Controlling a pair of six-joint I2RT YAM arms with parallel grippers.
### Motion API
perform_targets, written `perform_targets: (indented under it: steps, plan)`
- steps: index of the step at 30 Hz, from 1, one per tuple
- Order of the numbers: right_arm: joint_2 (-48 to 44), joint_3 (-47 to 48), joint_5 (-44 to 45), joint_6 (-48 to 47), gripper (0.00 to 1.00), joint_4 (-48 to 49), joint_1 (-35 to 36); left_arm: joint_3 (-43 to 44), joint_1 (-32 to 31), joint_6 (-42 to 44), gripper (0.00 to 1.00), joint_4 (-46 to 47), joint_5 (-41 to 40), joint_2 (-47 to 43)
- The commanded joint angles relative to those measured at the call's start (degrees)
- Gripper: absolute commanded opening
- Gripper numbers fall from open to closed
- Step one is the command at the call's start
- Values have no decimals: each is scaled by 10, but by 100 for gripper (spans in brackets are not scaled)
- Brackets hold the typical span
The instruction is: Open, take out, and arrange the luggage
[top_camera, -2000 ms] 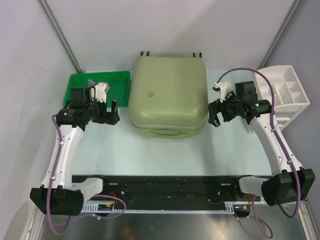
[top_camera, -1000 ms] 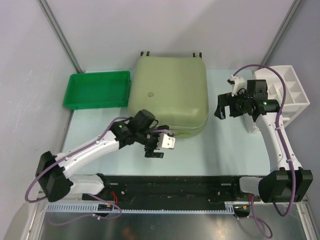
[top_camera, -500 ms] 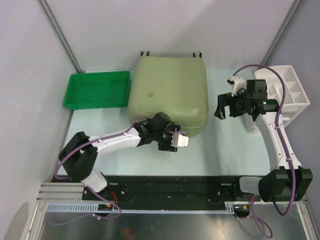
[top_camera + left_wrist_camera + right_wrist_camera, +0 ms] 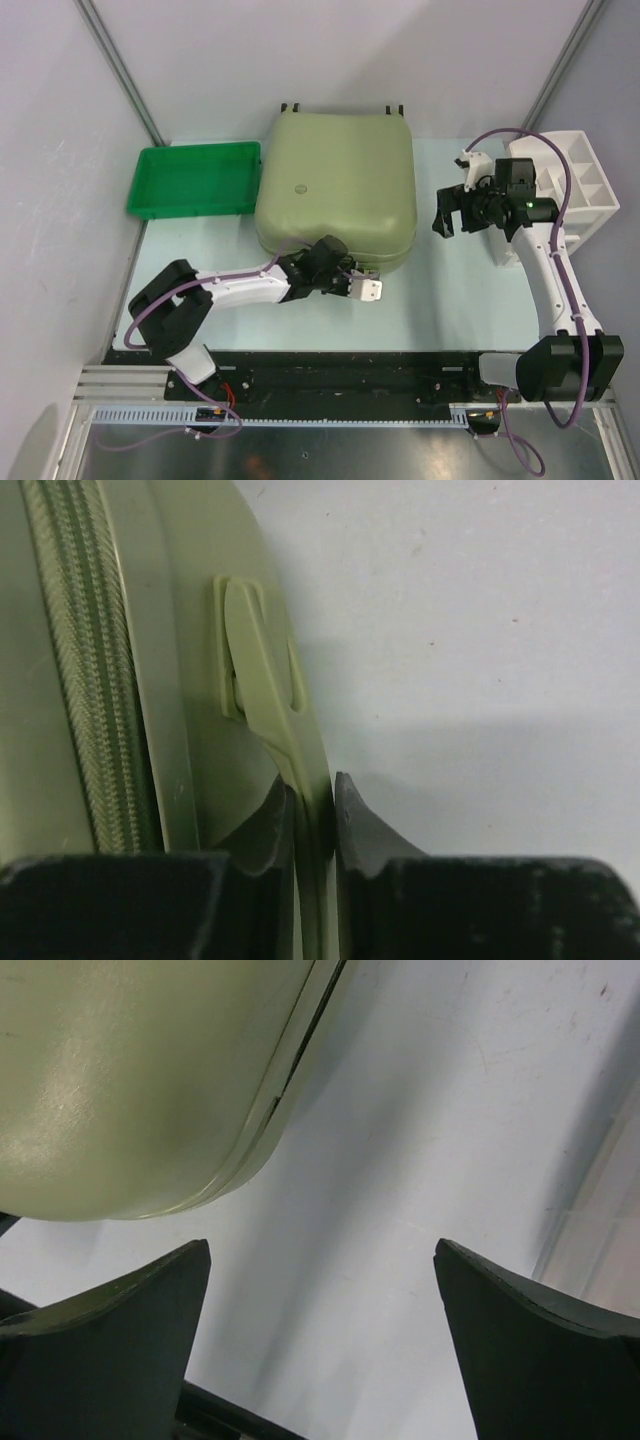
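Olive-green luggage (image 4: 335, 185) lies flat, wheeled end farthest, handle end nearest.

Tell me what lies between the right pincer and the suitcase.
Only bare table separates the right pincer from the suitcase; they do not touch. The overhead view shows it, the right wrist view too.

pale olive-green luggage (image 4: 337, 180), bright green tray (image 4: 195, 181), white organizer (image 4: 566, 150), pale blue table (image 4: 430, 300)
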Motion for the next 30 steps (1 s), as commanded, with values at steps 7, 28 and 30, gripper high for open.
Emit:
perform_targets:
  steps: [7, 28, 30]
  plan:
    - [-49, -74, -132, -127, 100, 105, -76, -143, -70, 57, 3, -158, 70, -154]
    - [-73, -266, -362, -464, 91, 124, -90, -254, -97, 206, 100, -436, 69, -575]
    - [-72, -280, -368, -439, 89, 168, -88, -227, -97, 182, 100, -440, 79, -590]
